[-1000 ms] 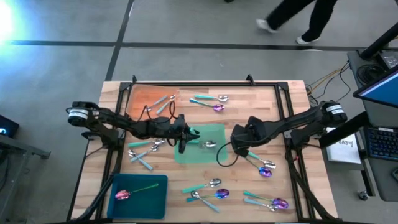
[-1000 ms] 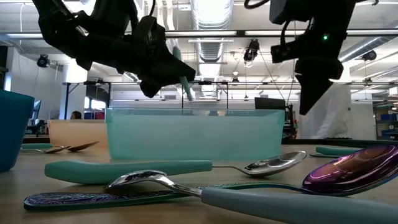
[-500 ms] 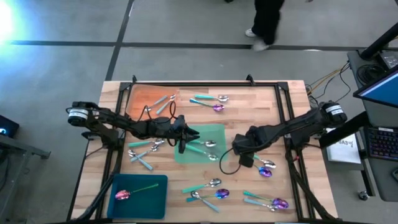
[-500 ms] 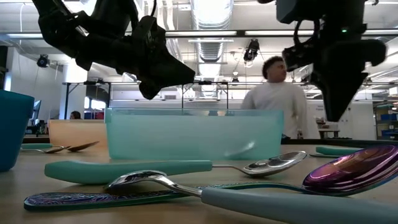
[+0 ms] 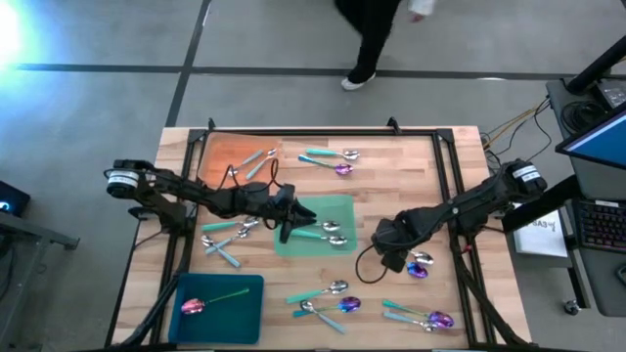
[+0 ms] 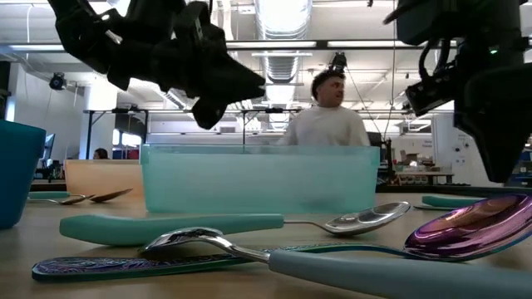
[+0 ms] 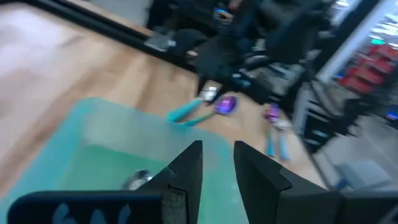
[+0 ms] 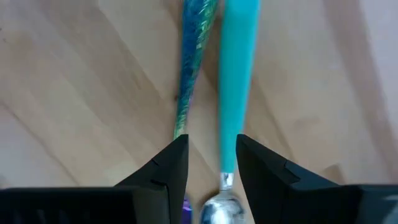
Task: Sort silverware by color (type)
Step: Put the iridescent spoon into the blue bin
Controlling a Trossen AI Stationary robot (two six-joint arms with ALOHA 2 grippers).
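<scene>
The right gripper (image 5: 399,256) has swung down over a teal-handled spoon (image 8: 235,93), fingers parted to straddle it, while the left gripper (image 5: 290,221) hangs empty, narrowly open, above the bin (image 5: 342,207).

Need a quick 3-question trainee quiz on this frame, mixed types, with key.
1. True or false: the left gripper is holding a spoon.
2. The right gripper is open, with its fingers on either side of: A) a teal-handled spoon; B) an all-silver fork; C) an orange mat.
3. What lies in the blue tray?

Key
1. False: its fingers are open and empty, above the green bin.
2. A.
3. One purple-headed spoon.
</scene>
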